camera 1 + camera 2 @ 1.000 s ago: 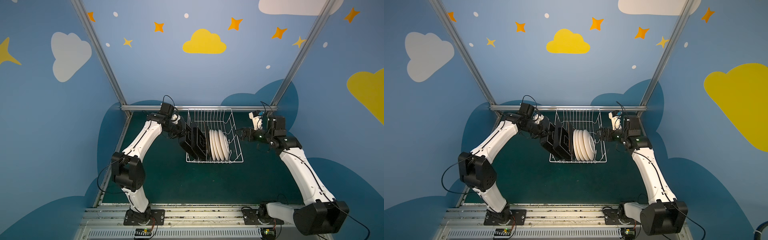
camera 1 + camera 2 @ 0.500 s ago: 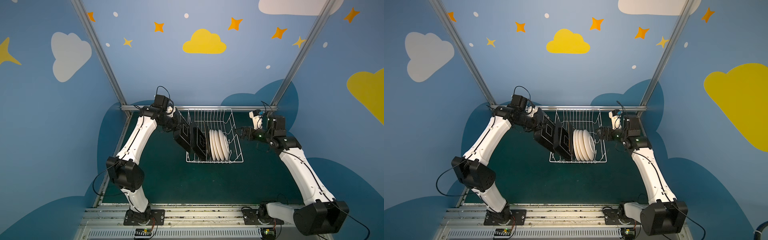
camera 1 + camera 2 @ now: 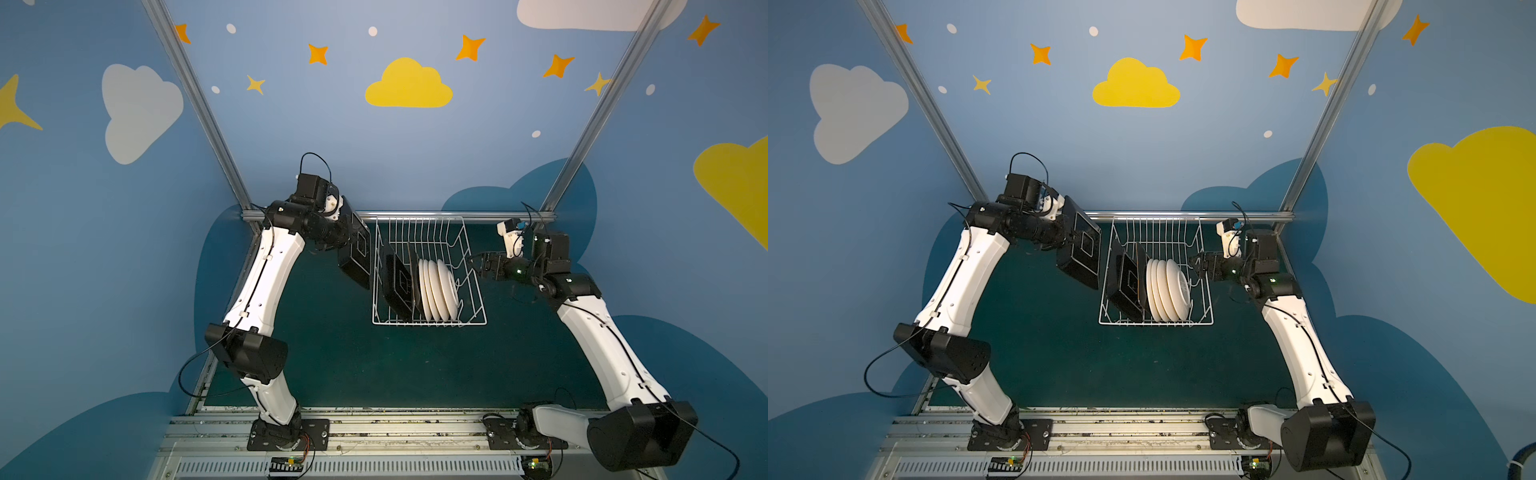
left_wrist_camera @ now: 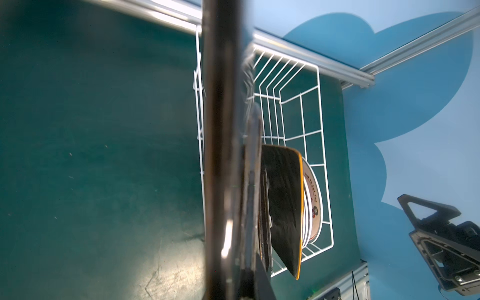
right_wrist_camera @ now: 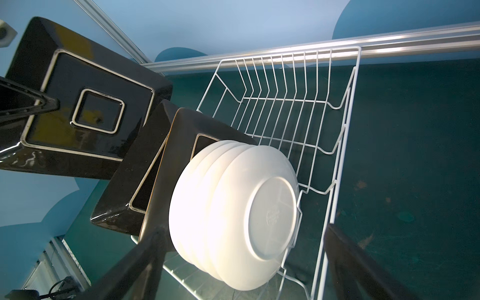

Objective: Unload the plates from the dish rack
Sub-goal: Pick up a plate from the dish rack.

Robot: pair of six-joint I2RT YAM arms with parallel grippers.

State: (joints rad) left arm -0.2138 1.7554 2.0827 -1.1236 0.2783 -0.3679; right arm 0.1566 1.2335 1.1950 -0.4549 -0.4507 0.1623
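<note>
The white wire dish rack (image 3: 473, 272) (image 3: 1202, 286) stands at the back of the green table. In it stand two black square plates (image 3: 397, 282) (image 5: 137, 179) and several round white plates (image 3: 438, 289) (image 3: 1169, 291) (image 5: 244, 207), all on edge. My left gripper (image 3: 344, 237) (image 3: 1068, 241) is shut on a third black square plate (image 3: 356, 254) (image 3: 1083, 249) (image 5: 85, 109), held in the air just left of the rack. The left wrist view shows this plate edge-on (image 4: 223, 155). My right gripper (image 3: 478, 262) (image 5: 242, 233) is open, just outside the rack's right side, facing the white plates.
A metal rail (image 3: 415, 215) runs right behind the rack, and blue walls close in on three sides. The arm bases (image 3: 286, 432) sit on the front rail. Bare green table (image 3: 374, 365) lies in front of the rack and to both sides.
My left arm has raised the black square plate up and to the left, from the rack's left end to the air beside it. The right arm has stayed still and open.
</note>
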